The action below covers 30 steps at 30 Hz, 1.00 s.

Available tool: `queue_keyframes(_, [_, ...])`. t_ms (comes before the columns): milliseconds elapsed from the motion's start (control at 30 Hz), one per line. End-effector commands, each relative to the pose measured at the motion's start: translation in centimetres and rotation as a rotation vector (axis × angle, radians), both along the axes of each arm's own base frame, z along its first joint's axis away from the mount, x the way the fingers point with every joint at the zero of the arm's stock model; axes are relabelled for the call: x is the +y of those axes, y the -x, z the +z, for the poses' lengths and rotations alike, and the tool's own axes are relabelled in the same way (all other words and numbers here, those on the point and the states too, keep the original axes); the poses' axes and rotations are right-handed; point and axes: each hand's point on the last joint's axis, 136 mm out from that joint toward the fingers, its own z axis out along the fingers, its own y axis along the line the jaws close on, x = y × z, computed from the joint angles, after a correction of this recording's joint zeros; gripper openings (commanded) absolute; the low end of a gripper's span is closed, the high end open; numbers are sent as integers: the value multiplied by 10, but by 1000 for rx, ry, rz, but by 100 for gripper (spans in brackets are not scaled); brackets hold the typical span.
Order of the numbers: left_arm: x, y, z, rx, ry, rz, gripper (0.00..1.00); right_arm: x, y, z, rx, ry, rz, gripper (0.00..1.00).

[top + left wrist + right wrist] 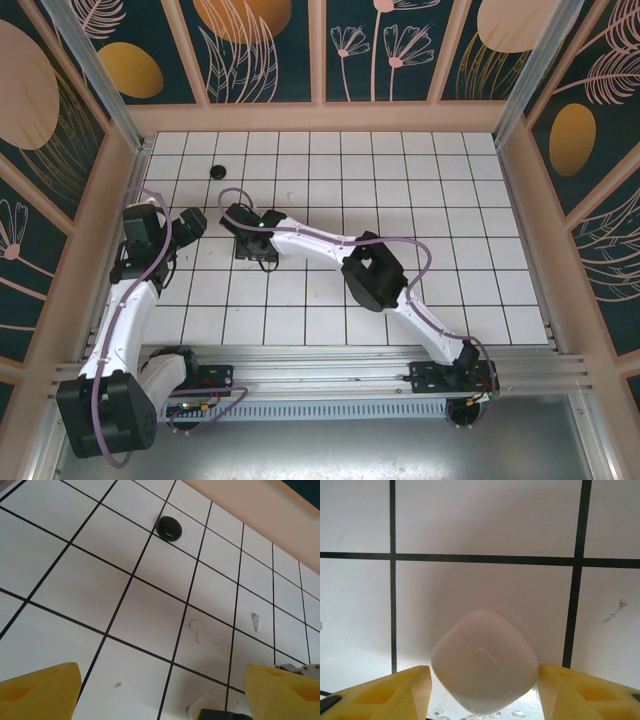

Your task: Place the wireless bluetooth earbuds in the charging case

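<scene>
Tiled tabletop [485, 520], smooth rounded white charging case [485, 662]

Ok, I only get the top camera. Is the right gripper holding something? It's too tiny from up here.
Observer: Not yet. Its wrist view shows the right gripper closing on a white case, yellow fingers at both sides.
Operator: Is the case open?
Observer: It looks shut. Only a thin seam shows, with no gap.
Operator: And the left one?
Observer: The left gripper is open, its fingers wide apart and gripping nothing.
</scene>
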Motion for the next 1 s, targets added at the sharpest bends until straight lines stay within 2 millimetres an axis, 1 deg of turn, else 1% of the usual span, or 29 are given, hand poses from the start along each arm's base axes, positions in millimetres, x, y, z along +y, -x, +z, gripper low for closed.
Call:
queue_keyframes(0, [1, -1, -2, -4, -25, -6, 84, -2, -4, -11, 10, 32, -9, 58])
queue_keyframes(67, [1, -1, -2, -2, -26, -11, 84, 1, -4, -13, 12, 35, 4, 58])
queue_keyframes(200, [-1, 0, -5, 6, -26, -21, 84, -2, -8, -16, 5, 57, 24, 55])
queue_keyframes(267, [-3, 0, -7, 10, -23, -35, 84, -4, -9, -15, -4, 67, 43, 51])
queue_keyframes(400, [-10, -1, -8, 14, -11, -81, 84, -8, -12, -3, -35, 82, 94, 39])
queue_keyframes(633, [-24, -3, -8, 13, 14, -162, 85, -24, -8, 17, -90, 104, 179, 26])
queue_keyframes(767, [-41, -1, -7, -6, 51, -265, 84, -40, -5, 35, -133, 81, 202, 20])
queue_keyframes(900, [-65, 3, 1, -67, 122, -396, 79, -53, -4, 50, -165, 9, 229, 15])
queue_keyframes(967, [-75, 5, 3, -90, 163, -446, 76, -60, -4, 53, -177, -31, 246, 11])
